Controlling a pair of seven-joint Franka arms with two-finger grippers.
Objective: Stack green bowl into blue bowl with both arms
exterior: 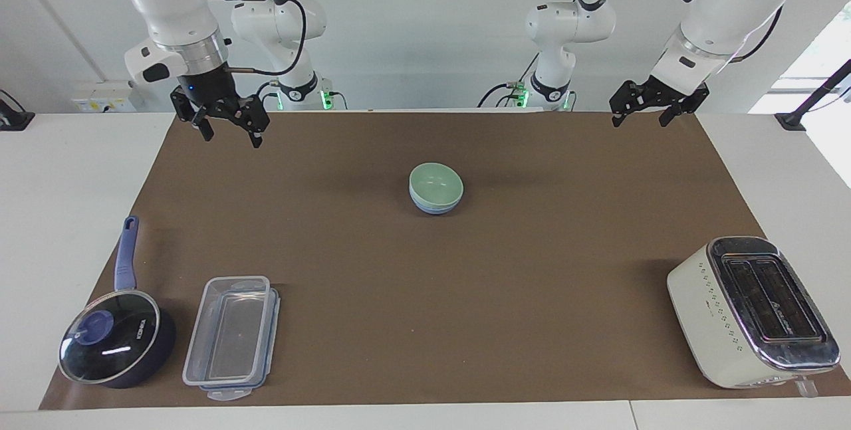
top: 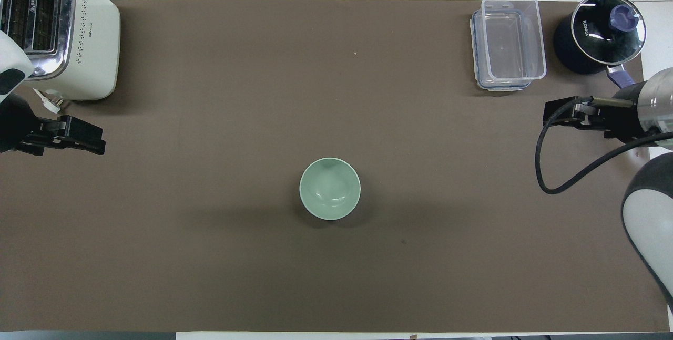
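The green bowl [exterior: 435, 182] sits nested in the blue bowl [exterior: 435, 207] near the middle of the table [exterior: 532, 297], with bare brown mat on every side. The right hand [exterior: 228, 131] hangs open and empty over the table about midway along the right arm's end; the left hand [exterior: 643, 108], also open and empty, hangs over the matching place at the left arm's end. Along the edge away from the robots, a clear rectangular container [exterior: 229, 337] lies empty beside a lidded saucepan [exterior: 113, 343] whose glass lid reads "KONKA". A toaster [exterior: 754, 310] occupies the other corner on that edge.
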